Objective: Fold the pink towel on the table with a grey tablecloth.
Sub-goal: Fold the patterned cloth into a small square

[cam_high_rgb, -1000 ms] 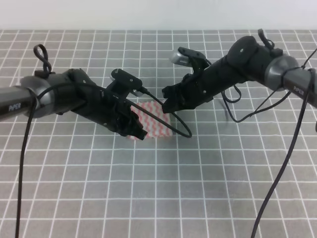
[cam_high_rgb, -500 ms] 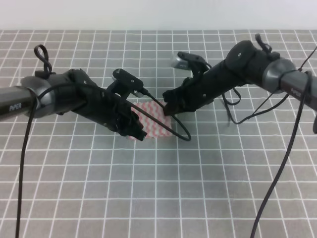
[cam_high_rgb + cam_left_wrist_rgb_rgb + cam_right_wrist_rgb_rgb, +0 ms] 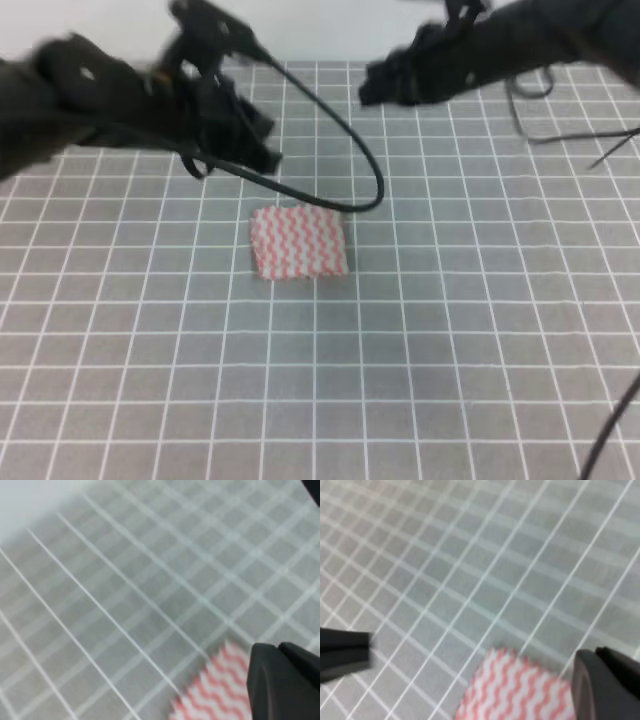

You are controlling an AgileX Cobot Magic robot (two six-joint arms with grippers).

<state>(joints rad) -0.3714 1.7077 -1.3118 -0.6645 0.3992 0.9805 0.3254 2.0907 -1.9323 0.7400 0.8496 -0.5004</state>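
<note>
Pink-red and white zigzag stripes mark the pink towel [image 3: 298, 242], which lies flat as a small rectangle near the middle of the tabletop [image 3: 450, 380], a grey cloth ruled with thin white grid lines. Nothing touches it. In the exterior high view both arms hang above the surface and are blurred. The left claw [image 3: 258, 140] sits at about 11 o'clock from the towel, well apart from it, with a black cable [image 3: 345, 150] looping from the arm down to just above the towel's far edge. The right claw [image 3: 378, 85] is at about 1 o'clock from the towel, farther back still. The right claw is spread; whether the left claw is spread or closed I cannot tell, since the blur hides the tips. The left wrist view shows the towel at 5 o'clock behind one dark finger [image 3: 282, 685]. The right wrist view shows it at 6 o'clock, between two dark fingers [image 3: 605, 685] set wide apart.
</note>
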